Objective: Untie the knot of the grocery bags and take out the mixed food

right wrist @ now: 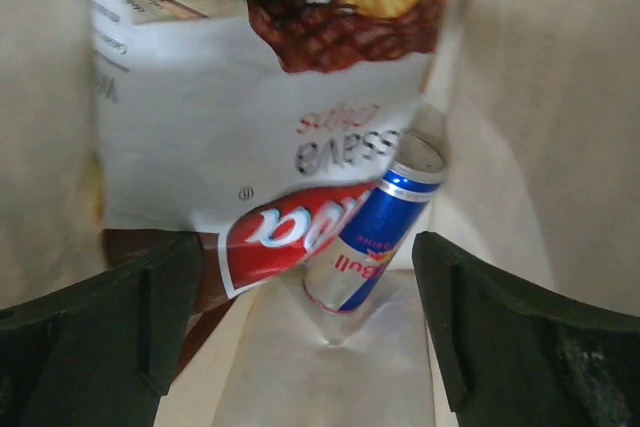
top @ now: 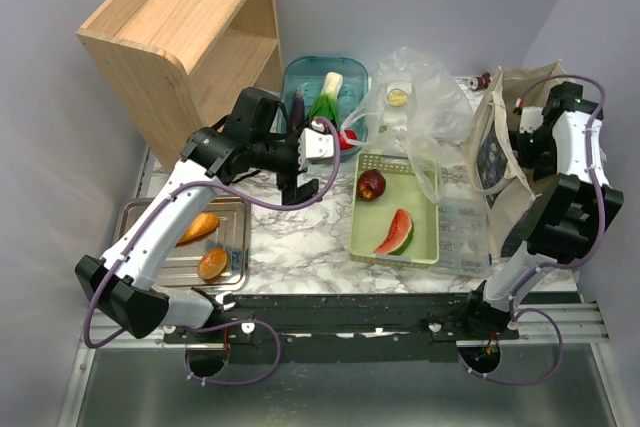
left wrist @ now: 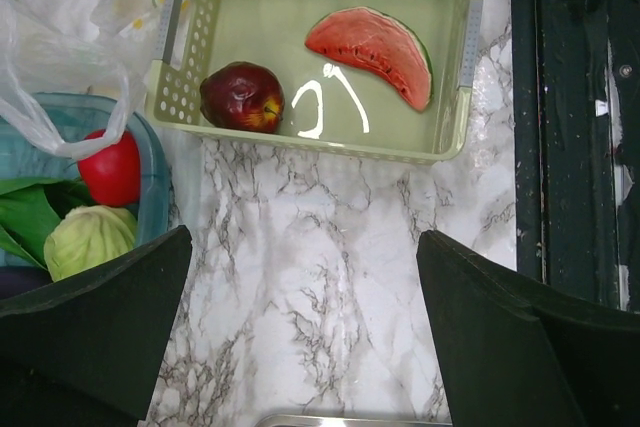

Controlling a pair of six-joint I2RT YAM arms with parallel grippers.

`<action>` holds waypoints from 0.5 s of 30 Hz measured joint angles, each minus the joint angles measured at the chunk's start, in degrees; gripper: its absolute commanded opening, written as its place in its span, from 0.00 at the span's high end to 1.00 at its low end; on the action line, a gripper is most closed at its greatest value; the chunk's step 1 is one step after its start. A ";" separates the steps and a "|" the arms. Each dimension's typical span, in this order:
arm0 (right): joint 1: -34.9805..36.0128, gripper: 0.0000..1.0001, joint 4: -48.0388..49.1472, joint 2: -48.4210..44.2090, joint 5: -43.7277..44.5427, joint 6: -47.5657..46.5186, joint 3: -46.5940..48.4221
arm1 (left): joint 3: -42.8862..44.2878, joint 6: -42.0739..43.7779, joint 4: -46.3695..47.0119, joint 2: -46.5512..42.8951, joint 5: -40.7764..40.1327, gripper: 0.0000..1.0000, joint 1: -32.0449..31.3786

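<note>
The plastic grocery bag (top: 415, 97) lies open at the back, behind the green basket (top: 395, 255), which holds a dark red apple (top: 371, 184) and a watermelon wedge (top: 397, 233). My left gripper (top: 300, 190) is open and empty above the marble. Its wrist view shows the apple (left wrist: 242, 97), the watermelon wedge (left wrist: 372, 42), a tomato (left wrist: 110, 169) and a cabbage (left wrist: 88, 239) in the teal tub (left wrist: 160, 182). My right gripper (right wrist: 310, 347) is open inside a beige tote (top: 500, 162), just short of a blue-silver can (right wrist: 375, 237) and a chips bag (right wrist: 260, 97).
A wooden shelf (top: 180, 27) stands at the back left. A metal tray (top: 135, 217) holds two bread rolls (top: 198, 227). The teal tub (top: 300, 72) also holds a leafy vegetable (top: 327, 97) and an eggplant (top: 298, 107). A clear plastic box (top: 460, 237) sits right of the basket.
</note>
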 measured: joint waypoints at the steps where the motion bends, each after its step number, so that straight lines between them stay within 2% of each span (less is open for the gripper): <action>1: 0.00 0.00 0.61 0.72 0.04 -0.50 -1.51 | 0.55 -0.09 -0.09 0.20 -0.02 0.05 0.02; 7: 0.00 0.01 6.99 5.07 1.01 -3.54 -7.67 | 2.93 -0.59 -0.26 1.68 -0.55 0.05 0.02; 10: 0.00 0.11 10.21 6.80 1.55 -4.74 -10.03 | 4.04 -0.68 -0.42 2.49 -1.18 0.05 0.00; 12: 0.00 0.29 11.50 7.52 1.57 -5.14 -10.75 | 4.81 -0.81 -0.52 2.97 -1.53 0.05 0.00; 15: 0.11 0.69 11.89 7.58 1.53 -5.73 -10.67 | 5.88 -1.07 -0.76 3.52 -2.25 0.05 0.02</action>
